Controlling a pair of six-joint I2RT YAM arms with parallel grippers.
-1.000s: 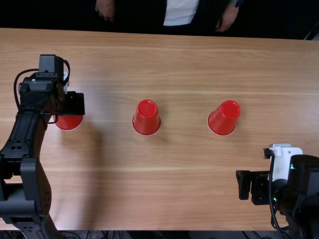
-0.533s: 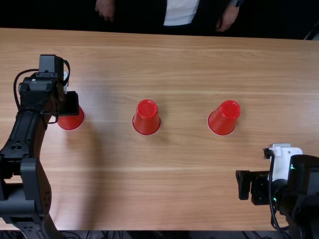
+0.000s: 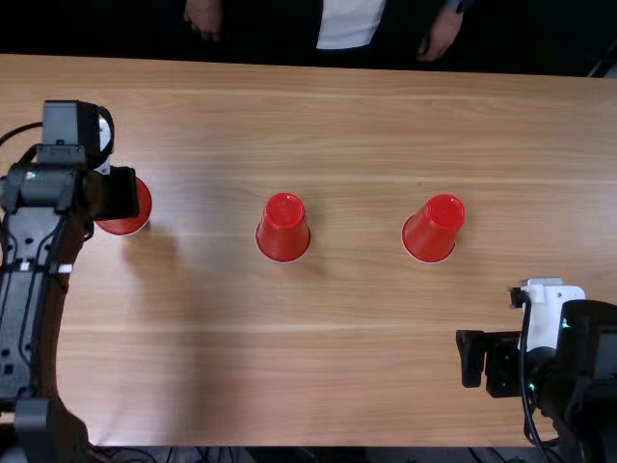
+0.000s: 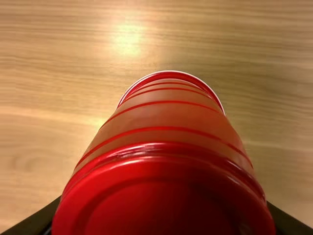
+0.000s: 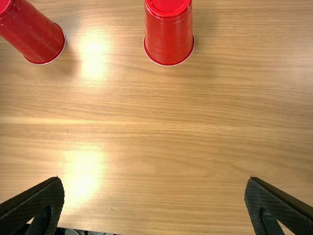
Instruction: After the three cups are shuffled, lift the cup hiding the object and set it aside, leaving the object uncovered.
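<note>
Left pincer [image 3: 118, 198] around left cup [image 3: 133, 214]

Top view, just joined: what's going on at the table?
The left arm's claw is shut on the leftmost red cup, near the left edge of the table. The cup is off the wood. The middle cup and the right cup stand upside down, untouched. The right arm's claw sits open at the near right corner, holding nothing.
</note>
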